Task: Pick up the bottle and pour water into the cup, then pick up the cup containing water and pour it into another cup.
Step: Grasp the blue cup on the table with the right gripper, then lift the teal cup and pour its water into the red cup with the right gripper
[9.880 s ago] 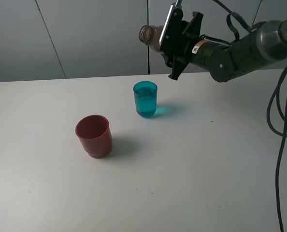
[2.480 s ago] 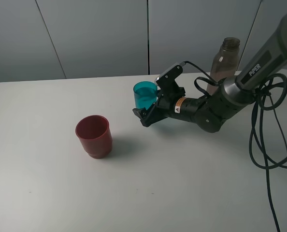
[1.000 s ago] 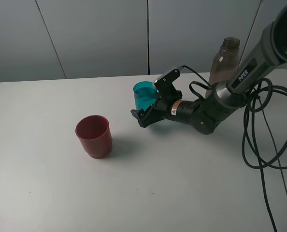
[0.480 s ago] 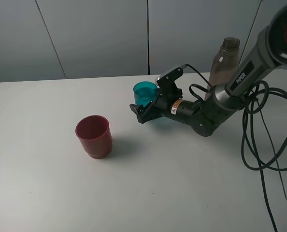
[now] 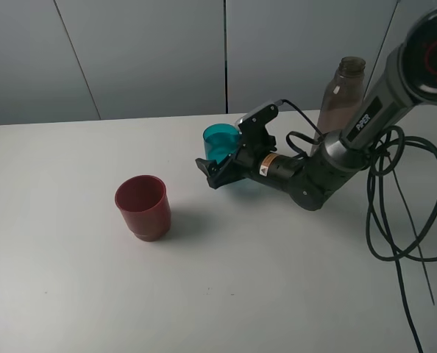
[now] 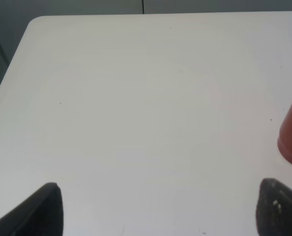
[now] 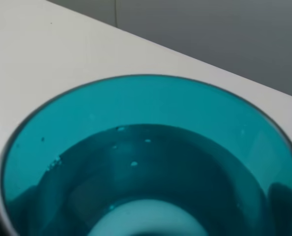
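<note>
Right gripper [image 5: 225,144] nearer now, jaws wide apart around teal cup [image 5: 218,138]; bottle [image 5: 343,92] behind

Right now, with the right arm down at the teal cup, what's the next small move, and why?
Probably close the right jaws on the teal cup. They stand wide open on either side of it, the cup holds water and sits on the table, and the bottle is already set down behind the arm. The red cup stands apart, so a firm grip should come before any lift toward it.
</note>
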{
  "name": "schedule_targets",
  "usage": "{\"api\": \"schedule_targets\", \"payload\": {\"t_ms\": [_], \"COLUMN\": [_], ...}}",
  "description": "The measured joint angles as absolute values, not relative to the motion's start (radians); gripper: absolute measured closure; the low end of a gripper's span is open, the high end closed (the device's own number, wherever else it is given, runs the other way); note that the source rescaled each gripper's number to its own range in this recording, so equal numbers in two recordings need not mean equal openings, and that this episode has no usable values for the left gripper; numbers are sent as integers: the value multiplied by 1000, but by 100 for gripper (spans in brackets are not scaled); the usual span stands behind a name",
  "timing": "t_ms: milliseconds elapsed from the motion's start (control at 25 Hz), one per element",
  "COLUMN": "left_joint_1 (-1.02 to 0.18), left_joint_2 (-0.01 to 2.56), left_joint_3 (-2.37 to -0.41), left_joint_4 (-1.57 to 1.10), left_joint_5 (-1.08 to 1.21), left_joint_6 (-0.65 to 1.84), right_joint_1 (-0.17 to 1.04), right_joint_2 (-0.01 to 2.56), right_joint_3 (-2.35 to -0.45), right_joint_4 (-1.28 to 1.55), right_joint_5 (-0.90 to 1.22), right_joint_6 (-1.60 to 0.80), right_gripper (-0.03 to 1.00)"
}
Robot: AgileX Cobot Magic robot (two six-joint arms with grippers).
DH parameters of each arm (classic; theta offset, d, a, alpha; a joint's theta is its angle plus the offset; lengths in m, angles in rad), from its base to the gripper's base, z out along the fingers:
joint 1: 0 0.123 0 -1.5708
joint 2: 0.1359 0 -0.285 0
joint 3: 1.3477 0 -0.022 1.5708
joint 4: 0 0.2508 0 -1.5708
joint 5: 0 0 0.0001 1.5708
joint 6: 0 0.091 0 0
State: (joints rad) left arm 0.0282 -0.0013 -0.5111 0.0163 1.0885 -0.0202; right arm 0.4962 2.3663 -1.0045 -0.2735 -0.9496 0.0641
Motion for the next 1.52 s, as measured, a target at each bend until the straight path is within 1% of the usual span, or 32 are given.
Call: {"api": "schedule_targets", "payload": {"t_ms": [320, 760, 800, 840, 880, 920, 960, 1040, 1520], "left_joint_1": [28, 28, 28, 28, 28, 28, 28, 28, 28], "left_joint_2": [-1, -1, -1, -1, -1, -1, -1, -1, -1], "left_joint_3": [-511, -511, -511, -511, -511, -511, -511, -511, -511], "left_joint_4": [16, 16, 16, 16, 16, 16, 16, 16, 16], "left_joint_5": [1088, 1088, 1088, 1088, 1088, 1088, 1088, 1088, 1088], "left_joint_6": [-20, -20, -20, -20, -20, -20, -20, -20, -20], "right_joint_1": [498, 500, 500, 500, 500, 500, 500, 500, 500], "right_joint_2": [2386, 2389, 2389, 2389, 2389, 2389, 2389, 2389, 2387], "right_joint_3": [-1046, -1052, -1052, -1052, -1052, -1052, -1052, -1052, -1053], "right_joint_4": [-270, -272, -272, -272, -272, -272, -272, -270, -274], "right_joint_5": [-958, -958, -958, -958, -958, -958, -958, -960, -958], "right_joint_6": [79, 85, 85, 85, 85, 85, 85, 87, 88], "right_gripper": [-3, -3, 1, 10, 25, 52, 89, 92, 92]}}
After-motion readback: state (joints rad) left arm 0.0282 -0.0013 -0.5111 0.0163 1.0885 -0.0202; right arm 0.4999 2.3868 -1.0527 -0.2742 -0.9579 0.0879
